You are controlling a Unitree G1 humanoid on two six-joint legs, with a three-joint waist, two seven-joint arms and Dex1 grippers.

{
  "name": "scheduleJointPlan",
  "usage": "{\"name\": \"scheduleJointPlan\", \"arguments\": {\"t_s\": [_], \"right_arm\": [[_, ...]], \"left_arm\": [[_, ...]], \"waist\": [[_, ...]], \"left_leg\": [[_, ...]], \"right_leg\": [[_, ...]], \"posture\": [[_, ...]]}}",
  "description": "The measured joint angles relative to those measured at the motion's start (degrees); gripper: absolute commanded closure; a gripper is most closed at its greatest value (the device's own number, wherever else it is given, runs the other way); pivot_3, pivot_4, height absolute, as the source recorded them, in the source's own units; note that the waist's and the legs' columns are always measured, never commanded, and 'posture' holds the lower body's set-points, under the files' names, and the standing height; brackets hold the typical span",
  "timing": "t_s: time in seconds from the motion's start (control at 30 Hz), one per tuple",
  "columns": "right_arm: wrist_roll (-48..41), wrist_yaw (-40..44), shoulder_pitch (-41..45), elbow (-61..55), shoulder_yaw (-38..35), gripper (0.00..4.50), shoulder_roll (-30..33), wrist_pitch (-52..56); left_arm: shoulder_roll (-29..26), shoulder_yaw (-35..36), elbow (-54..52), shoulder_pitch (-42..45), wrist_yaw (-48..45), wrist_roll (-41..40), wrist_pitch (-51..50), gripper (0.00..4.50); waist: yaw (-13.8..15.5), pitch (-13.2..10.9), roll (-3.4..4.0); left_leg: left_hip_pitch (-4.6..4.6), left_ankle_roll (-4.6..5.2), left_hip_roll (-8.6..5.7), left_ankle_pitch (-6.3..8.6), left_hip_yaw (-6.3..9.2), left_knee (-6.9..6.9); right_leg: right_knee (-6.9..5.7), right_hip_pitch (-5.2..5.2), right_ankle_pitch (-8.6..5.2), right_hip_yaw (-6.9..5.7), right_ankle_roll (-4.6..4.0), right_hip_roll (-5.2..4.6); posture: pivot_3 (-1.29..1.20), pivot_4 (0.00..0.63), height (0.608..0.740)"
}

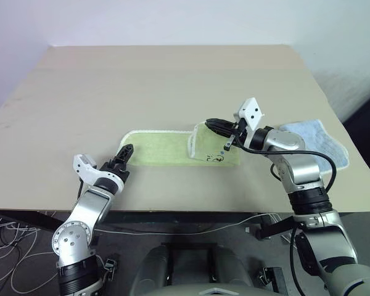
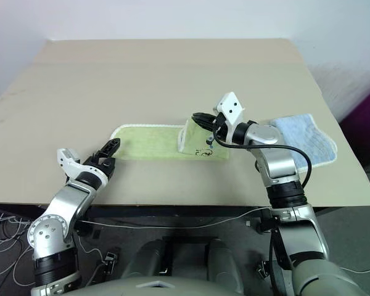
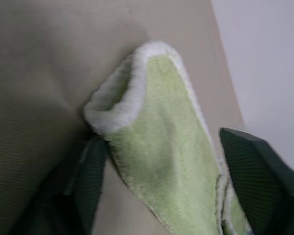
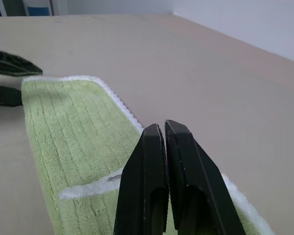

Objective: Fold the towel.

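The light-green towel (image 1: 163, 148) with white corded edging lies lengthwise across the table (image 1: 172, 74) near its front. Its right end is lifted and curled back over the flat part, with a small printed mark (image 1: 214, 158) showing below it. My right gripper (image 1: 214, 125) is shut on that raised end and points left, well above the table. In the right wrist view its fingers (image 4: 157, 147) are pressed together over the green cloth. My left gripper (image 1: 124, 154) is at the towel's left end and stands open. In the left wrist view the towel's corner (image 3: 137, 93) lies between its fingers.
A smaller pale-blue cloth (image 1: 317, 139) lies on the table at the right, behind my right forearm. The table's front edge (image 1: 191, 211) runs just below both arms, with cables on the floor underneath. Bare tabletop stretches beyond the towel.
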State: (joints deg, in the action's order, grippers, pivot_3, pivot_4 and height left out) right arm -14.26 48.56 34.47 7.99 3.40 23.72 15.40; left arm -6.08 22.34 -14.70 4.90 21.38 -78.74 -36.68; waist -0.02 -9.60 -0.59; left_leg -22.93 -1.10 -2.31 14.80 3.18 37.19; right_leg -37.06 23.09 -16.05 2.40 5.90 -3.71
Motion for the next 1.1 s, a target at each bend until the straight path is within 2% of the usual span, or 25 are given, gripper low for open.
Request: {"name": "scheduleJointPlan", "arguments": {"t_s": [0.27,0.3,0.57,0.77,0.9,0.97,1.1], "right_arm": [[-0.1,-1.0,-1.2,-1.6,0.0,4.33,0.0,0.5],[-0.1,-1.1,-1.4,-1.7,0.0,4.33,0.0,0.5],[-0.1,-2.4,-3.7,-3.5,0.0,4.33,0.0,0.6],[-0.1,-3.8,-5.4,-4.8,-0.9,4.33,1.3,1.7],[-0.1,-4.7,-5.5,-5.6,-1.9,4.33,2.0,1.8],[-0.1,-5.0,-5.5,-5.6,-1.9,4.33,2.0,1.8],[-0.1,-5.5,-5.5,-5.6,-1.9,4.33,2.0,1.8]], "left_arm": [[-0.1,1.0,3.0,1.4,-1.3,0.6,1.2,4.37],[-0.1,1.0,3.1,1.9,-1.4,0.6,1.3,4.48],[-2.2,2.3,6.2,3.8,-3.9,1.4,2.6,4.48],[-11.0,8.3,9.1,5.3,-9.3,2.4,4.2,4.48],[-17.0,9.1,11.0,7.7,-13.5,3.9,3.2,4.48],[-18.9,7.7,11.2,8.7,-15.7,5.5,1.9,4.48],[-22.5,-1.5,7.0,11.9,-24.1,12.3,-1.1,4.48]], "waist": [[0.0,0.0,-0.03],[0.1,0.0,-0.02],[0.2,0.0,-0.05],[-0.6,-0.1,-0.06],[-0.6,-0.1,-0.08],[-0.5,-0.1,-0.09],[-0.5,-0.1,-0.13]], "left_leg": [[-0.06,0.0,0.0,0.0,0.0,-0.01],[-0.06,0.0,0.0,0.0,0.0,-0.01],[-0.08,-0.01,0.03,0.0,-0.01,-0.03],[-0.18,-0.02,0.04,-0.01,0.0,-0.08],[-0.21,-0.03,0.02,-0.02,0.02,-0.08],[-0.24,-0.03,0.01,-0.02,0.03,-0.07],[-0.29,-0.03,-0.02,-0.02,0.05,-0.07]], "right_leg": [[0.01,0.08,0.0,0.01,0.0,0.0],[0.01,0.07,0.0,0.01,0.0,0.0],[0.02,0.13,0.0,0.01,0.0,0.03],[0.01,0.25,0.0,0.01,-0.01,0.03],[0.02,0.26,0.0,0.0,-0.01,0.01],[0.04,0.27,0.0,-0.02,0.0,0.01],[0.06,0.28,0.0,-0.04,0.0,-0.01]], "posture": [[0.0,0.15,0.74],[0.0,0.15,0.74],[0.0,0.15,0.74],[0.0,0.15,0.74],[0.0,0.15,0.74],[0.0,0.15,0.74],[0.0,0.15,0.74]]}}
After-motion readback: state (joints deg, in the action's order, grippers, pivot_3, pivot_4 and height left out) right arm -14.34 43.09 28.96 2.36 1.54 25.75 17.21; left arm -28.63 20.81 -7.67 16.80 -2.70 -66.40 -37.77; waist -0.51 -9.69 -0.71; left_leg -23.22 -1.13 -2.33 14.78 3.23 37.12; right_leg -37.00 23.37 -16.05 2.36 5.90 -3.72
